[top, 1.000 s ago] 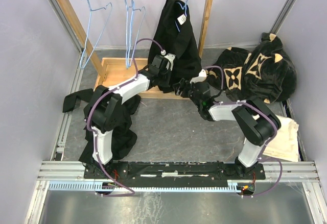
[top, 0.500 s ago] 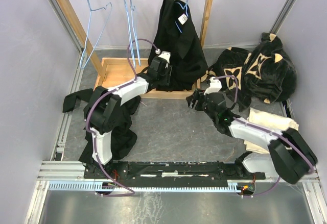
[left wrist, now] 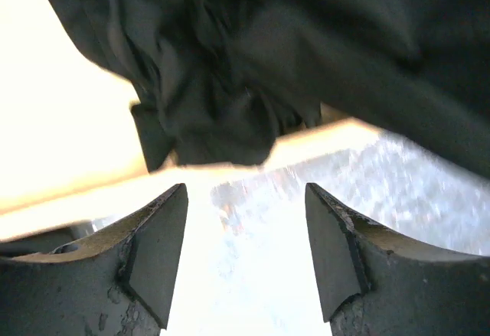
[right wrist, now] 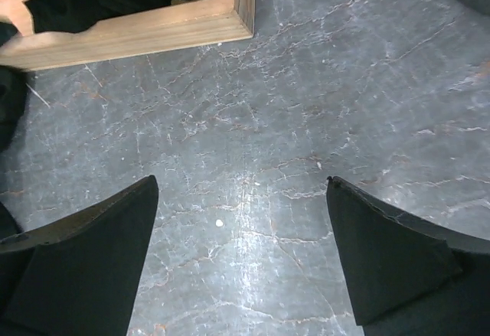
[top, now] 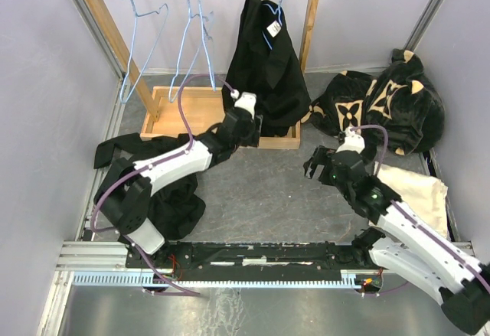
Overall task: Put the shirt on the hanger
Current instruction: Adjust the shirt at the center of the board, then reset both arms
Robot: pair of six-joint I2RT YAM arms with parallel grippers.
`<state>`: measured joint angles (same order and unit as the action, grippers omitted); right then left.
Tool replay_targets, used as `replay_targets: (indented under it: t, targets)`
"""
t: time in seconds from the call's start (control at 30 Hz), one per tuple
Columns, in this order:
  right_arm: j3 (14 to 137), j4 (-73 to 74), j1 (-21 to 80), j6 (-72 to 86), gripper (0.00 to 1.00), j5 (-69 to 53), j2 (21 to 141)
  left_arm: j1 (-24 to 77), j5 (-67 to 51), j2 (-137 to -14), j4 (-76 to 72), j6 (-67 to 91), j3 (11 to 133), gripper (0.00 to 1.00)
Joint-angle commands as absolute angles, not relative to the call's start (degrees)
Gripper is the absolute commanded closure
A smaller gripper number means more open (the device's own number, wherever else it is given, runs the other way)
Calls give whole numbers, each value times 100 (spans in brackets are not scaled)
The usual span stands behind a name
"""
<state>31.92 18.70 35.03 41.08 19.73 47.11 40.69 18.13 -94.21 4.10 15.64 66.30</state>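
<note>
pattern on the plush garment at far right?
Tan flower motifs on the black plush garment, clearest in the top external view.

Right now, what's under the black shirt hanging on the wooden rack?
The rack's flat wooden base frame sits below the plain black soft shirt. Its hem covers the frame's right part, so anything there is hidden.
</note>
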Motion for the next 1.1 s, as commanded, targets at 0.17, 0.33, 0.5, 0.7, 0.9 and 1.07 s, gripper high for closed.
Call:
replay_targets:
  t: [0.17, 0.33, 0.5, 0.7, 0.9, 1.07]
  targets:
    - [3766, 3454, 3509, 3479, 1, 1727, 3181, 4475, 2097, -8400, -27, 2427, 5228, 30]
    - [4151, 4075, 3511, 3391, 1, 2071, 3169, 4690, 2006, -8105, -178, 2681, 4643, 30]
    - [4799, 4642, 3509, 3390, 1, 2310, 3447, 5170, 2499, -7598, 514, 3104, 4430, 30]
    - [5362, 4957, 3515, 2812, 1, 2039, 3557, 6029, 3486, -6405, 1877, 3709, 4359, 30]
    - [6217, 5293, 3507, 2375, 1, 2271, 3469, 6276, 3914, -4872, 2988, 3808, 4389, 28]
    - [7001, 5470, 3511, 1726, 1, 2475, 3537, 6275, 3930, -3891, 3061, 3013, 4600, 19]
